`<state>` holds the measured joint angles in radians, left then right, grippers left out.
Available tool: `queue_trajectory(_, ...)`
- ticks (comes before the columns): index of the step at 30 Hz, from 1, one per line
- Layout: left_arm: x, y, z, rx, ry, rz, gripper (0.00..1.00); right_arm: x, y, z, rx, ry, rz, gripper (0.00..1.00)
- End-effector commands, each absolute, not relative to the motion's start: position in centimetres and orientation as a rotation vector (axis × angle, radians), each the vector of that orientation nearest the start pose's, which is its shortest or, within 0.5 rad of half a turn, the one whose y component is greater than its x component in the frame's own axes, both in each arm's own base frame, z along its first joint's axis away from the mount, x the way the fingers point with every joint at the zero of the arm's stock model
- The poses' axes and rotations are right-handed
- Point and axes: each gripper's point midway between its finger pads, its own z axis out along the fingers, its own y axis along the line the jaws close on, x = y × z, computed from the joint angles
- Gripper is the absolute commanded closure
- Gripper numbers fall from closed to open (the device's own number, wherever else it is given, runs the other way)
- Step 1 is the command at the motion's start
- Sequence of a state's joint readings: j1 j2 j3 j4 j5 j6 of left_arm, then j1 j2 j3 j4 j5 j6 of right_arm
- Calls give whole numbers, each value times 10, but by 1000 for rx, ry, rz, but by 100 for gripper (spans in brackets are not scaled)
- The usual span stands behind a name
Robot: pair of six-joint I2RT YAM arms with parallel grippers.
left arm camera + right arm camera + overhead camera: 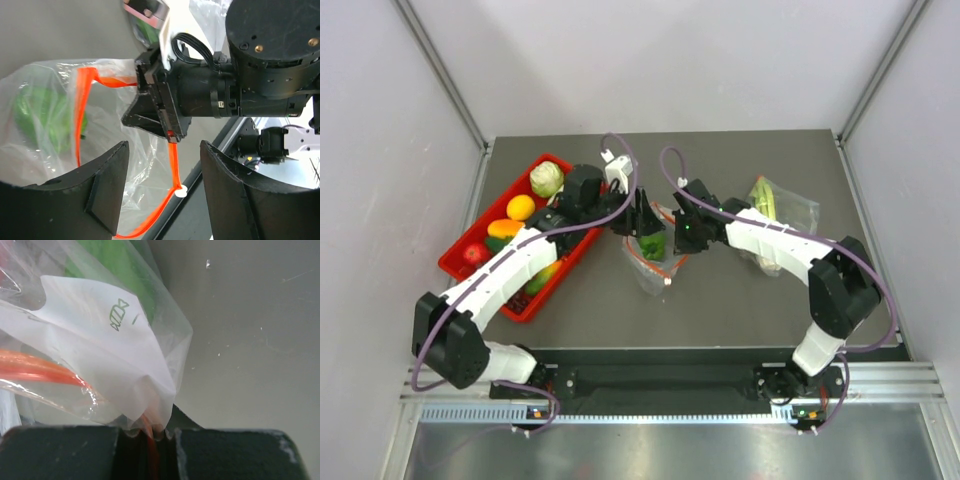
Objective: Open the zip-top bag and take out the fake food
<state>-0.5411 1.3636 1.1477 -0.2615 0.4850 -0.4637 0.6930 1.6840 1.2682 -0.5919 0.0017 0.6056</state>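
We judge the task as roughly midway. The zip-top bag (655,268) lies in the middle of the table (740,300), between the two arms. Its red strip (79,120) runs as a slack, parted loop, so the mouth looks open. A green piece (653,246) sits inside and has yet to come out.

The right gripper (150,440) has its fingers pressed together on the strip at the bag's edge, pinching it. The left gripper (165,200) has its fingers spread and holds nothing, hanging just beside the open mouth.

The bag is thin, clear, crinkly film that folds and bunches where it is pinched. The strip is a stiffer, glossy ribbon, and the green piece looks like smooth, hard plastic. At the far left a rigid red tray (492,210) holds a round, pale cabbage (547,178).
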Motion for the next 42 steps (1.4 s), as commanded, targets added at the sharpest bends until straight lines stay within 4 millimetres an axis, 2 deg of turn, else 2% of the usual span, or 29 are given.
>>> queue_trajectory(1, 285, -299, 241, 452, 2131, -1131, 37, 301, 283, 127, -95, 2561, 538, 100)
queue_trajectory(4, 289, -302, 216, 450, 2203, -1062, 37, 301, 284, 130, -101, 2555, 543, 100)
queue_trajectory(6, 294, -302, 211, 454, 2224, -1002, 37, 302, 285, 132, -100, 2549, 545, 100)
queue_trajectory(7, 295, -298, 197, 439, 2283, -952, 37, 301, 285, 133, -101, 2546, 549, 100)
queue_trajectory(9, 302, -296, 194, 435, 2298, -893, 37, 299, 285, 134, -101, 2545, 551, 100)
queue_trajectory(17, 323, -278, 149, 439, 2403, -595, 34, 294, 284, 130, -96, 2553, 554, 100)
queue_trajectory(21, 332, -284, 144, 462, 2375, -563, 32, 293, 287, 128, -101, 2559, 555, 100)
queue_trajectory(25, 339, -285, 127, 465, 2384, -511, 32, 288, 295, 126, -122, 2575, 587, 100)
queue_trajectory(29, 346, -287, 120, 464, 2383, -495, 29, 289, 297, 126, -129, 2579, 589, 100)
queue_trajectory(37, 362, -291, 108, 460, 2353, -454, 22, 288, 300, 122, -141, 2593, 594, 100)
queue_trajectory(39, 362, -297, 105, 481, 2348, -492, 15, 287, 302, 121, -146, 2601, 597, 100)
queue_trajectory(42, 362, -299, 92, 502, 2371, -489, 14, 287, 302, 118, -147, 2608, 596, 100)
